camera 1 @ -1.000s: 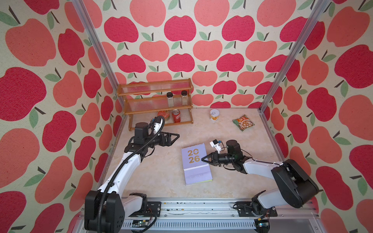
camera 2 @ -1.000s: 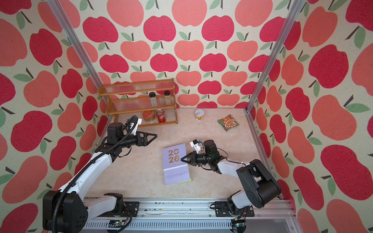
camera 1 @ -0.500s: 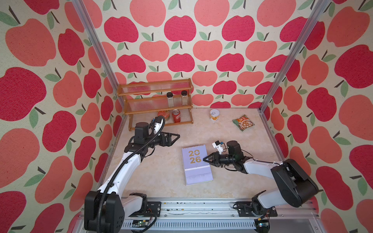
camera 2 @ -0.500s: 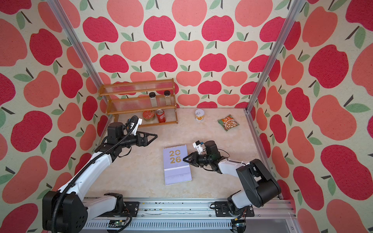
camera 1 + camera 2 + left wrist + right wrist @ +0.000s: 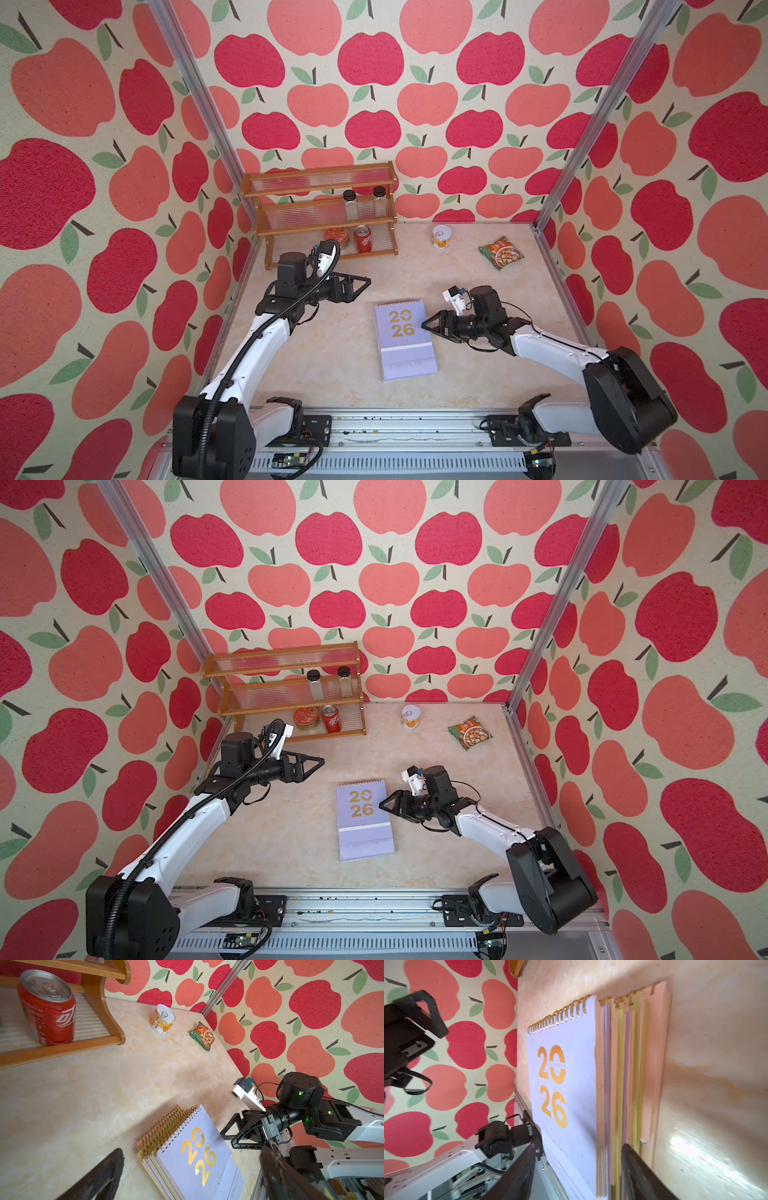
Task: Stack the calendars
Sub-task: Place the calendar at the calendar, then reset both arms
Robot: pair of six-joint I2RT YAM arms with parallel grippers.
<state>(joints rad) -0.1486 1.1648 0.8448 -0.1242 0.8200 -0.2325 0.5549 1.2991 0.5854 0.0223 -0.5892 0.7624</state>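
One stack of calendars (image 5: pixel 405 338); right tool (image 5: pixel 426 325) released, just beside its edge; left tool (image 5: pixel 368 281) released, well apart.

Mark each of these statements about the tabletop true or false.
1. A lilac spiral-bound calendar with gold numerals tops the stack of calendars. True.
2. The left tool grips that stack. False: it hangs open, apart from it.
3. A red soda can stands on the wooden rack's lowest shelf. True.
4. The green snack packet lies on the calendars. False: it lies on the marbled table, near the back right corner.
5. The right tool is shut. False: its jaws stand apart beside the stack.
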